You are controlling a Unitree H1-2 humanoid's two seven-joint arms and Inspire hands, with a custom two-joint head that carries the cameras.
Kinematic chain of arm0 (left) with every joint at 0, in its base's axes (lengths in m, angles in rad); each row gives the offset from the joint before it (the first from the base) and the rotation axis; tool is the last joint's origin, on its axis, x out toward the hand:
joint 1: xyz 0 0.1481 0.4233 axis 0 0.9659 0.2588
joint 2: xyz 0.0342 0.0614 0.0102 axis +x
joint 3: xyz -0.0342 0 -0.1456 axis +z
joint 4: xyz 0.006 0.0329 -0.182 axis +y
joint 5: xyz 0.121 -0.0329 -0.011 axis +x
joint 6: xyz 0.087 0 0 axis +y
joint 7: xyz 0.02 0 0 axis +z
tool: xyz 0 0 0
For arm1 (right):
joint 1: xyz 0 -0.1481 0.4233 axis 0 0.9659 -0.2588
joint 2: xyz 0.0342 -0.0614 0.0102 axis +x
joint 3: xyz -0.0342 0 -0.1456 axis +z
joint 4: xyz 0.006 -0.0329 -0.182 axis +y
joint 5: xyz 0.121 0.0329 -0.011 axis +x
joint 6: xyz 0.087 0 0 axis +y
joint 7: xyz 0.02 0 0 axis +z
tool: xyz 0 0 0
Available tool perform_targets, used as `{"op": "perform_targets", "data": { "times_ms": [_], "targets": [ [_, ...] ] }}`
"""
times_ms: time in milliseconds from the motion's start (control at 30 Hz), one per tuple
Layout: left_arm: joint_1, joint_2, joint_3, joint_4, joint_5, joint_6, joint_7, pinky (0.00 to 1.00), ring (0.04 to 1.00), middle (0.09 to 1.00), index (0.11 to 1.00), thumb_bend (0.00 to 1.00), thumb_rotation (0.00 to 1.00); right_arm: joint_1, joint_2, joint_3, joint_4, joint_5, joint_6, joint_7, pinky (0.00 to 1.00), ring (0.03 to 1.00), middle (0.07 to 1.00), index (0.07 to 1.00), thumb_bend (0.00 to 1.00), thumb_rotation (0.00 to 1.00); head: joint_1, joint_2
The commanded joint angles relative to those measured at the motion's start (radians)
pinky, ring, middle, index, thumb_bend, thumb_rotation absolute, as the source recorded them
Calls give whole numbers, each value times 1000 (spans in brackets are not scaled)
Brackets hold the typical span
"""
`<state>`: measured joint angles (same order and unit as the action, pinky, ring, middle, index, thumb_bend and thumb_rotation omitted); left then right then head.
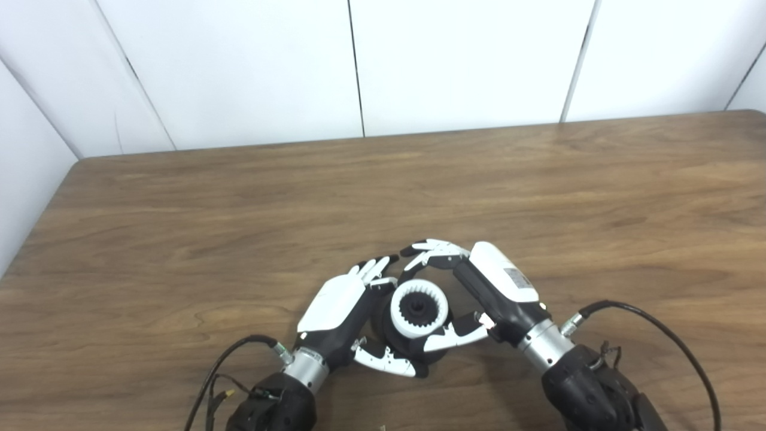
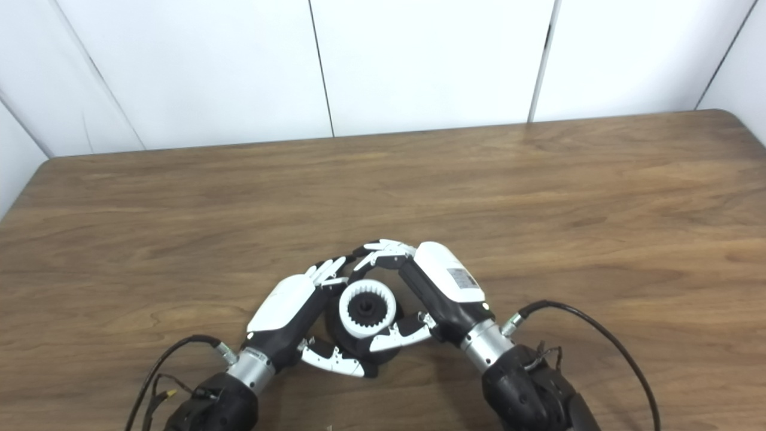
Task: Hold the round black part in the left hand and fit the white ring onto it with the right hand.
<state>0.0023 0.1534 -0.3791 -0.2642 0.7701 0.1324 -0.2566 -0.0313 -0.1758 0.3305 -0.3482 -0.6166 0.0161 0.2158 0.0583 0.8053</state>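
Since the whole fit comes down to whether the white ring (image 1: pixel 419 309) sits square on the round black part (image 1: pixel 413 344), that's what I'm watching: the ring is right on top of the black part, its opening facing up at my cameras, toothed inner edge showing and a dark hub in the middle of it, so the ring's axis looks lined up with the part's, or close to it. I can't tell if it's pushed all the way down or just resting on the top. Both sit at the near edge of the table (image 1: pixel 179 239), roughly 6 o'clock in my view, dead centre between my arms. My left hand (image 1: pixel 335 308) is at the part's 9 o'clock, wrapped around the black body with fingers curling over the far side and the thumb hooked under at about 7 o'clock, so I'd call it closed on the part. My right hand (image 1: pixel 479 287) comes in from 3 o'clock, fingers arching over to about 12 o'clock and the thumb laid along the ring's near edge around 5 o'clock, a pinch across the ring, though I can't see if the far fingers actually touch it. Both hands are equally close, fingertips almost meeting at 12 o'clock. My guess is the next bit is my right hand opening and letting go of the ring.
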Motion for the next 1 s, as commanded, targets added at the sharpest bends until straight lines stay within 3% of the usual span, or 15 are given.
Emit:
{"op": "perform_targets", "data": {
  "times_ms": [0, 167, 267, 333, 567, 900, 967],
  "targets": [
    [-17, 8, -2, -32, 7, -6, -2, 1000, 1000, 996, 670, 998, 335, -21, 0, -1, 21, -4, -2, 2, 809, 864, 814, 484, 516, 146, -1, 1],
    [-20, 9, -1, -30, 7, -6, 0, 1000, 1000, 997, 673, 1000, 337, -30, -29, 6, 20, -2, 36, 59, 780, 897, 868, 496, 514, 168, -2, 1],
    [-21, 9, 0, -27, 6, -6, 0, 1000, 1000, 998, 673, 1000, 334, -36, -50, 13, 11, -5, 56, 96, 798, 913, 895, 660, 760, 406, -2, 1],
    [-23, 9, 0, -25, 6, -8, 2, 1000, 1000, 997, 671, 1000, 331, -41, -64, 20, 1, -14, 73, 122, 808, 920, 913, 729, 872, 474, -4, 2],
    [-26, 12, 1, -23, 4, -8, 2, 1000, 1000, 997, 673, 1000, 370, -55, -93, 38, -19, -27, 100, 170, 831, 930, 936, 815, 996, 535, -4, 2],
    [-27, 15, -2, -22, 7, -10, 5, 1000, 1000, 995, 672, 999, 370, -69, -100, 37, -35, -16, 130, 213, 856, 947, 956, 879, 1000, 518, -6, 2],
    [-26, 15, -2, -22, 7, -9, 5, 1000, 1000, 995, 671, 997, 354, -72, -101, 36, -37, -2, 145, 232, 865, 956, 967, 923, 1000, 478, -9, -1]
  ]
}}
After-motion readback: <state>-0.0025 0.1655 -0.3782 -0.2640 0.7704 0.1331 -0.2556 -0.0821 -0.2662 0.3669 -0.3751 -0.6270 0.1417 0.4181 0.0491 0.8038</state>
